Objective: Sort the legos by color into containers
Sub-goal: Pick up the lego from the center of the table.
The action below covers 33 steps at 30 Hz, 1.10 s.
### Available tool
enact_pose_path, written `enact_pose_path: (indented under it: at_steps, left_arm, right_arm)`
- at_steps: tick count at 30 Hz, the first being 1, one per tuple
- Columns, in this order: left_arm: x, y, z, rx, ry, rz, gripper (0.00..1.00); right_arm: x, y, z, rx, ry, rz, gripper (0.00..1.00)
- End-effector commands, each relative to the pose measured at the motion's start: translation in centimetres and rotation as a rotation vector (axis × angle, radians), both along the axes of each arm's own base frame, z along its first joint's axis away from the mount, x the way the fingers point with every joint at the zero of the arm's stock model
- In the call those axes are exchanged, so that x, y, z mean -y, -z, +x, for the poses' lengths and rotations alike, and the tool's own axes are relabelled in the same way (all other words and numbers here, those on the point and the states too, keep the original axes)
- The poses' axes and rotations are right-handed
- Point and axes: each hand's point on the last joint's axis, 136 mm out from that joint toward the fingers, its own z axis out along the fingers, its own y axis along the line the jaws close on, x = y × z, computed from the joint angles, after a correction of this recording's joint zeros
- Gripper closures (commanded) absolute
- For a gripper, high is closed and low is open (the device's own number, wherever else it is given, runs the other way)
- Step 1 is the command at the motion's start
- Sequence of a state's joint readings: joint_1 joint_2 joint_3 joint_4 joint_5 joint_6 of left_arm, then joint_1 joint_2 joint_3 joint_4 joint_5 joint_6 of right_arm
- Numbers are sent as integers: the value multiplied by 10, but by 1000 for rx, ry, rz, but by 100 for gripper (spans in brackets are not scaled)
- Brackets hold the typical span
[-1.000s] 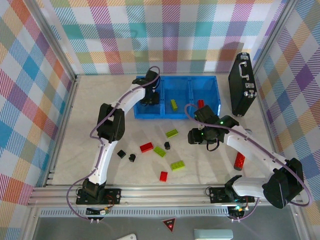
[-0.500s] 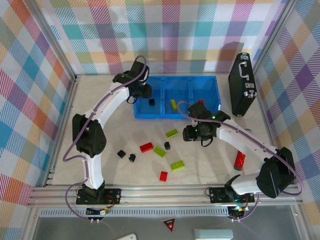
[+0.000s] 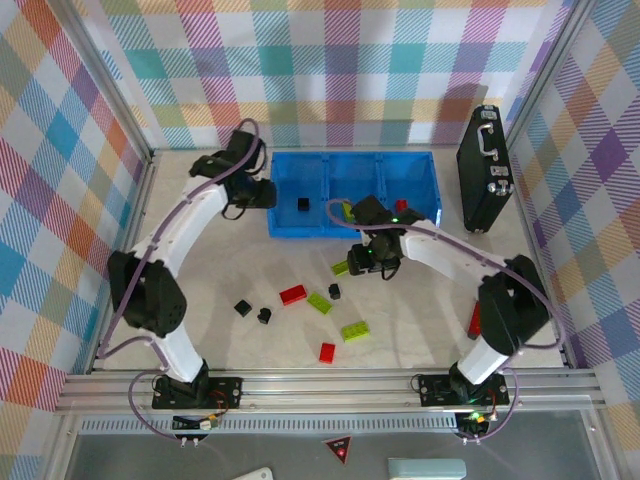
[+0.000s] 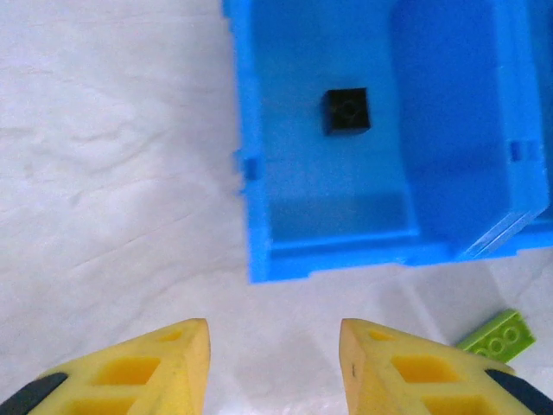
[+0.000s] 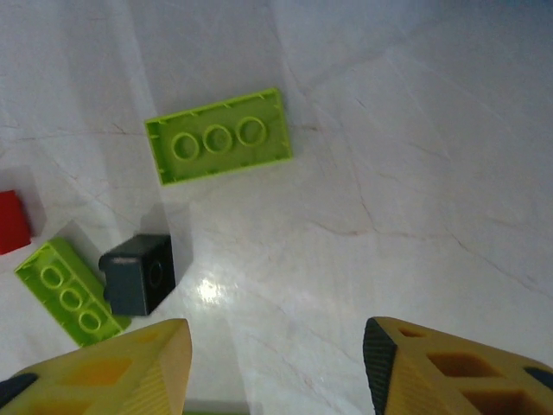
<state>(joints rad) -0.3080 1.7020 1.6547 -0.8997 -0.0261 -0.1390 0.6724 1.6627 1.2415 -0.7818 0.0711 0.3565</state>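
Note:
The blue tray (image 3: 350,160) holds a black lego (image 3: 303,205) in its left compartment, a lime one (image 3: 347,208) in the middle and a red one (image 3: 401,206) on the right. My left gripper (image 3: 260,193) hangs open and empty over the table just left of the tray (image 4: 251,216); the black lego (image 4: 346,111) lies ahead of it (image 4: 275,363). My right gripper (image 3: 358,258) is open and empty above the table beside a lime lego (image 5: 219,136), with a black one (image 5: 138,273) to its left (image 5: 276,363).
Loose legos lie on the table: two red (image 3: 327,351), three lime and three black (image 3: 264,316). A black case (image 3: 483,168) stands at the right. A red cylinder (image 3: 478,320) is partly behind my right arm.
My left gripper has drawn back leftward out of the tray's left compartment, leaving the black lego inside. My right gripper has moved left toward the loose legos.

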Motion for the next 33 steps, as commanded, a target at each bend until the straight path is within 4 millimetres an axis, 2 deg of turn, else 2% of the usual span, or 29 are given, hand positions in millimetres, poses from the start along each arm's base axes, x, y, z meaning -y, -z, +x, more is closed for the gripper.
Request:
enact_pose_path:
  at_steps: [1,6,13,17,27,33]
  left_arm:
    - [-28,-7,-24,-13,-2,15,56]
    - [-60,6,-40,-17,-34,30,56]
    - [-66,31,-43,14,-49,35,56]
    - [-71,36,-44,26,-45,66,56]
    - [-72,48,-45,5,-44,66,56]
    - [-72,48,-45,5,-43,64,56]
  right_arm:
    - [-22,3,12,39,-84,-17,41]
    - [-36,20,26,36,-100,-61,33]
    - [-46,40,37,22,-107,-98,23]
    - [-41,49,43,29,-93,-144,20]
    - [-46,71,44,-11,-92,-151,20]
    - [-44,76,42,-23,-92,-162,28]
